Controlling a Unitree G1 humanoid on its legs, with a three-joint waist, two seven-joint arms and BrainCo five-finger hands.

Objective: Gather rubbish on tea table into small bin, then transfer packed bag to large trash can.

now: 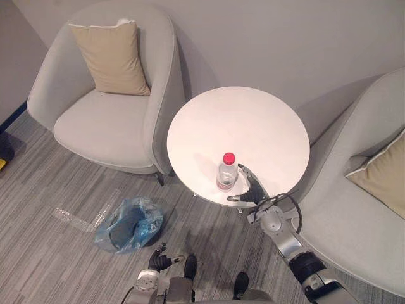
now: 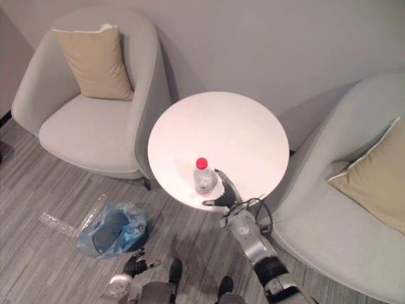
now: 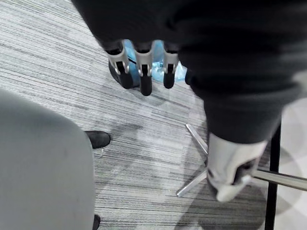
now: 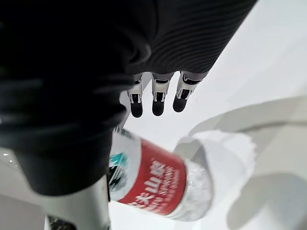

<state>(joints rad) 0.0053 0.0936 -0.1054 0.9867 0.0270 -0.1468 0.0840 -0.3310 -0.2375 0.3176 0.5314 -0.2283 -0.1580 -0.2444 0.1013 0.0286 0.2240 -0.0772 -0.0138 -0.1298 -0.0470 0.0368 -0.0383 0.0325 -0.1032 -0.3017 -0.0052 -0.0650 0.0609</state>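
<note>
Plastic bottle (image 1: 227, 172) stands upright near the front edge of the tabletop (image 1: 253, 120), red cap on. Right hand (image 1: 249, 187) sits just beside it, fingers straight, thumb apart, nothing gripped. Recommended: set the palm against the label, close round the body, and lift straight to avoid tipping. Small bin (image 1: 130, 223), blue-lined, waits on the floor. Left hand (image 1: 158, 258) hangs low, fingers relaxed.
</note>
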